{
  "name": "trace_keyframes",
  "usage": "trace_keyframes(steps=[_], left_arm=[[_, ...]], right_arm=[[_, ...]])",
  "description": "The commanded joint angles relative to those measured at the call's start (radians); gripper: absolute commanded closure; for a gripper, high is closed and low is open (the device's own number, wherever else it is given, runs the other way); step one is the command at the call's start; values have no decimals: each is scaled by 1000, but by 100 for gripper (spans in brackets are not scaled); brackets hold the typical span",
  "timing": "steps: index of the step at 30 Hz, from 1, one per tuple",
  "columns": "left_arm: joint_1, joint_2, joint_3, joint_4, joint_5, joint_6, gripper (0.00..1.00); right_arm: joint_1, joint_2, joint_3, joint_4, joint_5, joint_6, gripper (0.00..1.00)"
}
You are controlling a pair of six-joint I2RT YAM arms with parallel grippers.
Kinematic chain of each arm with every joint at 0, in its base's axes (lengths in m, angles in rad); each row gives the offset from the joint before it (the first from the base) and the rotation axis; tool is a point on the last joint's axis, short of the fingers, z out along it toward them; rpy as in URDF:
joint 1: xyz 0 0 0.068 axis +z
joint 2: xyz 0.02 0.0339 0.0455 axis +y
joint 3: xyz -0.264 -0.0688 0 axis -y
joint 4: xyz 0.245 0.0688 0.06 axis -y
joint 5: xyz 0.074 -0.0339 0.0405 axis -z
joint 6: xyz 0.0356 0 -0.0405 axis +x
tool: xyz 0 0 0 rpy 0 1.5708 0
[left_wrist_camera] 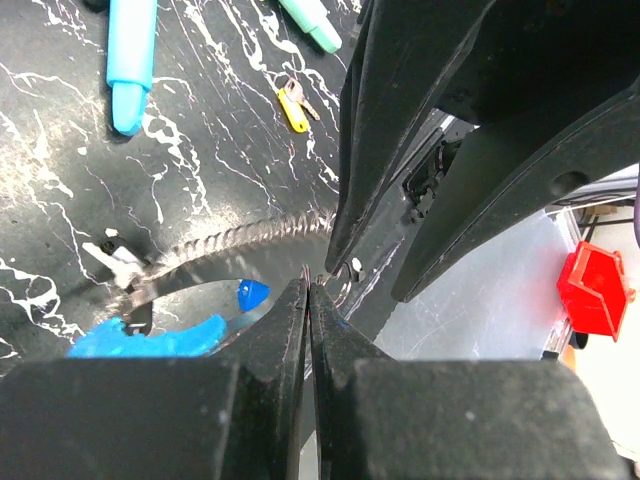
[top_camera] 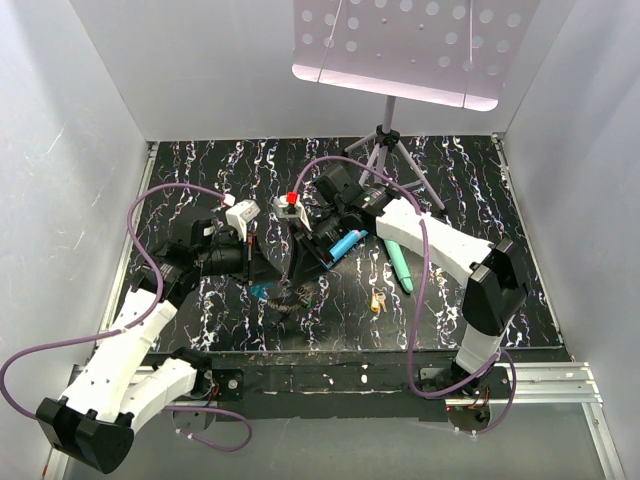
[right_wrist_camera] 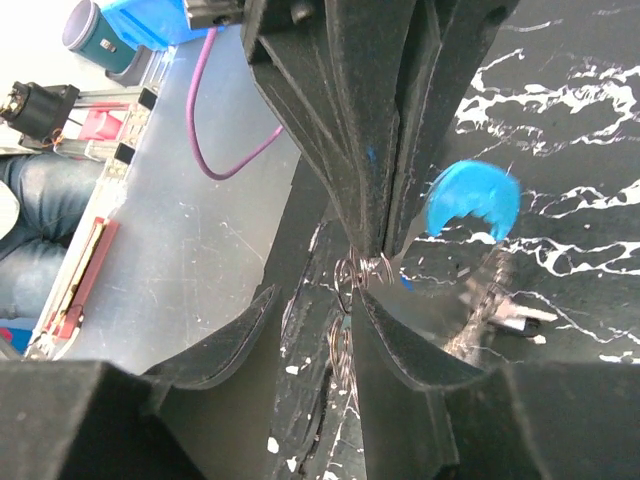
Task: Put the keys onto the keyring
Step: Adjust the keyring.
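1. A red open-topped box sat beyond the mat's edge. Its inside could not be made out.
2. The keyring hung above the black marbled mat near its front edge, between the two arms. Its twisted grey curve ran into a bright blue section.
3. The left gripper was clenched, its fingers pressed flat together just over the keyring. A thin wire loop was pinched at their tips.
4. The right gripper met it tip to tip with its fingers parted. Fine wire loops lay between them, and contact could not be judged.
5. A blue-headed key showed just beside the left fingertips.
6. A yellow key lay well apart to the right, near a pale green stick. A blue stick lay closer to the grippers.
7. White walls closed the left, right and back sides. Bare mat showed right of the green stick and back toward a stand's tripod.
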Motion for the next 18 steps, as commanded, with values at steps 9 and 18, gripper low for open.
trace_keyframes(steps=[9, 18], left_arm=[[-4, -28, -60, 75, 16, -53, 100], [-5, -26, -75, 97, 22, -67, 100]], right_arm=[[25, -49, -32, 13, -61, -20, 60], [49, -38, -43, 18, -39, -5, 59]])
